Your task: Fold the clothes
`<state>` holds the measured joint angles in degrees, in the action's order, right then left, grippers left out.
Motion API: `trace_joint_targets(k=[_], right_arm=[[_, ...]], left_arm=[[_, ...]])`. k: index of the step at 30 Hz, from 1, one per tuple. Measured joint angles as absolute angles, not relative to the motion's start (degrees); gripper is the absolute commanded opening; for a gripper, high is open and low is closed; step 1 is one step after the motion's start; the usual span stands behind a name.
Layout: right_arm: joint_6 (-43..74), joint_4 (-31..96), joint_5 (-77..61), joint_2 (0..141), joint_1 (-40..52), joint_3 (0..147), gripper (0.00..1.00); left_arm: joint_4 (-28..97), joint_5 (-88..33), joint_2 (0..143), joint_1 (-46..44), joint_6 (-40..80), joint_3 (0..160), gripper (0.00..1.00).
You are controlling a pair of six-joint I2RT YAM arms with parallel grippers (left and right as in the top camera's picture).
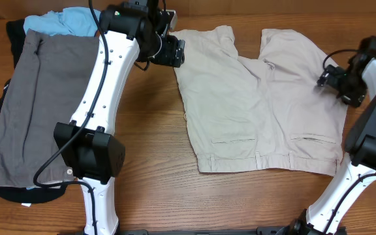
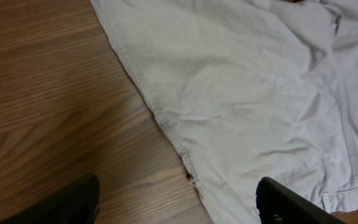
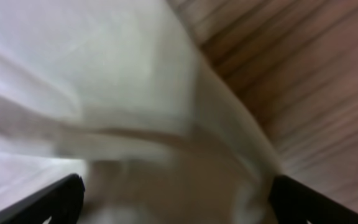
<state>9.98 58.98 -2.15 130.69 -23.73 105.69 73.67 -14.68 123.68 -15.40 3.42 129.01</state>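
The beige shorts (image 1: 260, 104) lie spread flat on the wooden table (image 1: 155, 170), waistband toward the front edge and both legs pointing to the back. My left gripper (image 1: 175, 53) hovers at the outer hem of the left leg. In the left wrist view it (image 2: 179, 211) is open, and the seamed edge of the shorts (image 2: 241, 93) runs between its jaws. My right gripper (image 1: 324, 78) is over the outer side of the right leg. In the right wrist view it (image 3: 179, 205) stands wide open close above blurred folds of the shorts (image 3: 104, 81).
A pile of other garments lies at the left: grey shorts (image 1: 38, 104) on top, a light-blue garment (image 1: 64, 23) behind them, dark cloth (image 1: 15, 39) underneath. The left arm's base (image 1: 90, 153) stands between that pile and the beige shorts.
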Motion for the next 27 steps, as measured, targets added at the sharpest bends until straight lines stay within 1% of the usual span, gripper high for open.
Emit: trace_joint_targets(k=[4,6,7,8,11,12,17,21,23,27], right_arm=[[11.68,72.99,-2.85,130.67,-23.57,118.93,1.0],[11.99,76.71,-3.46,129.95,-23.0,123.7,1.0],[11.99,78.89,-3.9,129.19,-22.39,126.37,1.0],[12.08,80.38,-4.16,128.46,-21.85,128.2,1.0],[12.05,83.44,-4.8,125.47,-19.84,131.72,1.0],[11.99,84.49,-4.99,124.4,-19.07,132.35,1.0],[12.32,90.06,-6.0,122.65,-16.01,132.7,1.0],[13.45,93.27,-6.15,122.65,-13.78,131.15,1.0],[13.91,93.58,-6.17,122.65,-12.16,128.92,1.0],[15.03,92.25,-6.17,122.65,-9.5,123.24,1.0]], left_arm=[[68.25,-14.59,123.79,-15.4,2.7,123.63,0.88],[64.99,-14.5,123.83,-15.4,2.52,121.27,0.88],[64.23,-14.48,123.83,-15.4,2.5,120.75,0.87],[60.82,-14.5,123.83,-15.4,2.11,118.5,0.87],[55.05,-14.5,123.9,-15.4,1.28,114.65,0.81],[53.49,-14.5,123.92,-15.4,1.08,113.49,0.79],[48.77,-14.48,125.19,-15.4,-1.61,109.91,0.79],[47.7,-14.46,126.06,-15.33,-3.05,109.38,0.8],[47.09,-14.48,126.13,-15.25,-3.75,109.38,0.83],[46.72,-14.48,126.13,-15.0,-6.39,109.38,0.83]])
